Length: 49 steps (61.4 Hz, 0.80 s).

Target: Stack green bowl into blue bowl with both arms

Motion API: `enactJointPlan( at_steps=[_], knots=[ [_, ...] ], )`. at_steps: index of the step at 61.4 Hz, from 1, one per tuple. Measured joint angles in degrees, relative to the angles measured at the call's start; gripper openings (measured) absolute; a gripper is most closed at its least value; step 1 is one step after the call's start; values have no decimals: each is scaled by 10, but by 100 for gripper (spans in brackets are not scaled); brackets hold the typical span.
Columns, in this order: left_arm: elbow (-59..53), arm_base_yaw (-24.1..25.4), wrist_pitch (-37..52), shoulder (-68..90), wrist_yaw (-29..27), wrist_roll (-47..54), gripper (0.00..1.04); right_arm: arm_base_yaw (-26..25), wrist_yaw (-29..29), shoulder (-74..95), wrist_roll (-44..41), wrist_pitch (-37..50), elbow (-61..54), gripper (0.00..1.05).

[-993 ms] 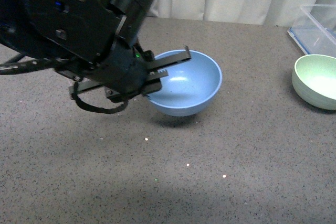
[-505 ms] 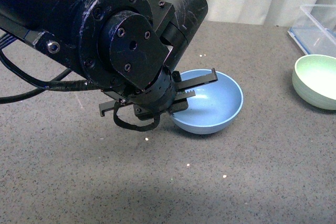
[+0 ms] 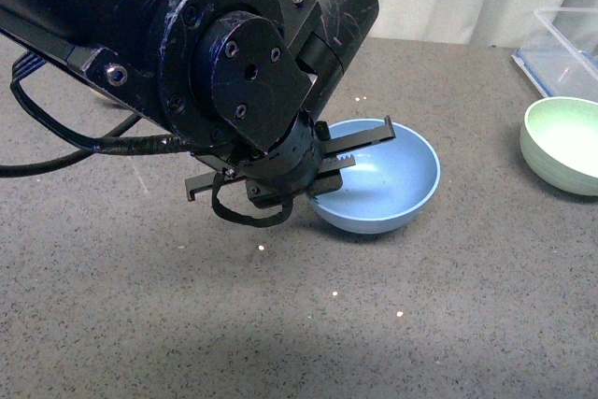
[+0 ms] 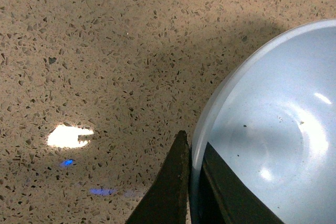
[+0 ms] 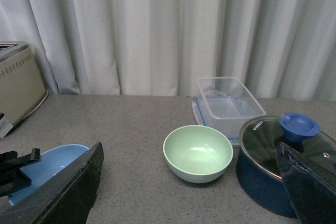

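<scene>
Left gripper (image 3: 367, 147) opening at blue bowl (image 3: 397, 189) rim, left arm (image 3: 187, 53) hiding the bowl's left side, right gripper (image 5: 190, 156) spread wide, empty, green bowl (image 3: 561, 145) well right of blue bowl, partly cropped.

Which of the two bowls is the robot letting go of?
The blue bowl: the left end effector is opening at its rim. The green bowl sits untouched beside the clear box.

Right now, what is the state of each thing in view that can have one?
blue bowl: empty, open side up, being let go at the rim
green bowl: empty, open side up, untouched
left gripper: opening at blue bowl's rim
right gripper: open, holding nothing
clear box: open, empty
blue pot: lid on
</scene>
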Motion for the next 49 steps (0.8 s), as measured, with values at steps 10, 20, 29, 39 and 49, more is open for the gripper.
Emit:
enactJointPlan(
  at_steps=[10,20,29,39,49],
  knots=[
    [0,0,-3,0,0,2,46,0,0,0,0,0,0,96],
    [-4,4,5,-8,0,2,71,0,0,0,0,0,0,96],
    [-48,28,49,-61,-2,2,96,0,0,0,0,0,0,96],
    [-116,81,94,-148,-2,16,98,0,0,0,0,0,0,96],
    [-223,151,151,-249,18,47,98,0,0,0,0,0,0,96]
  ],
)
